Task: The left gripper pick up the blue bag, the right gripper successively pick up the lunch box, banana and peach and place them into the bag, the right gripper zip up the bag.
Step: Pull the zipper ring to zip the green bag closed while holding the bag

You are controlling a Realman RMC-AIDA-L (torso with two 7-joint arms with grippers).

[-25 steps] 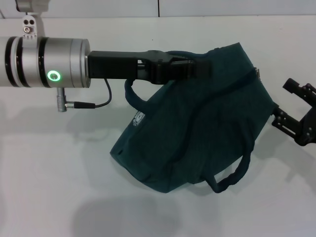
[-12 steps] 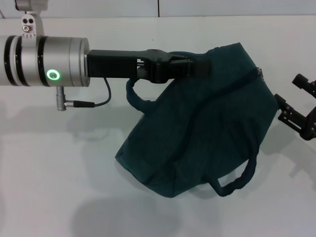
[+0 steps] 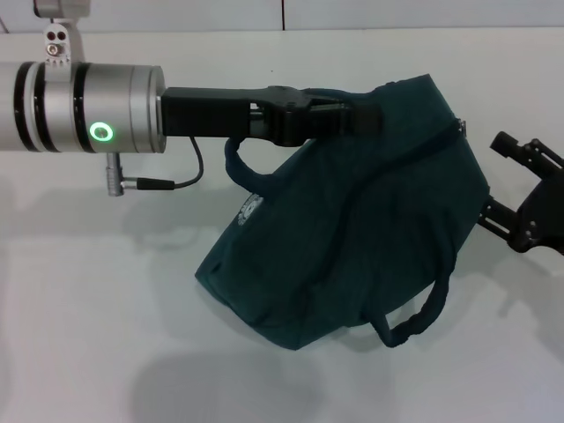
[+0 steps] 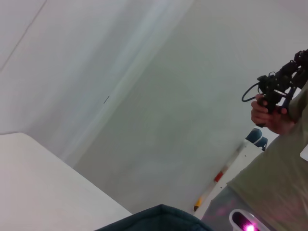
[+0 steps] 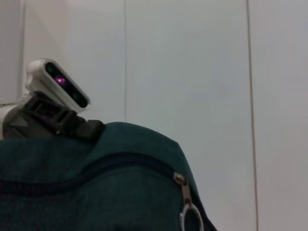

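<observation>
**Bag Held Aloft, Zip End Presented to My Right Jaws**

White tabletop (image 3: 79, 352) and a pale panelled wall make up the setting; I see no lunch box, banana or peach anywhere on the surface.

My left gripper (image 3: 352, 122) is clenched on the upper edge of the large dark teal-blue fabric bag (image 3: 352, 238), beside one padded loop handle (image 3: 242, 172). The bag hangs below those jaws, its low corner down toward the table; I cannot tell whether it touches. I judge this hold is meant to keep the top seam taut and raised so the zip can be run.

My right gripper (image 3: 520, 198) sits just beyond the bag's far end from my left jaws, fingers spread, grasping nothing. Close in front of them the right wrist view shows the metal ring zip pull (image 5: 190, 216) on the closed-looking zip line.

Since the food is out of sight, I take it to be inside already, with zipping in hand.

Open table lies all round; the second handle (image 3: 414, 317) dangles below, clear of the zip.
</observation>
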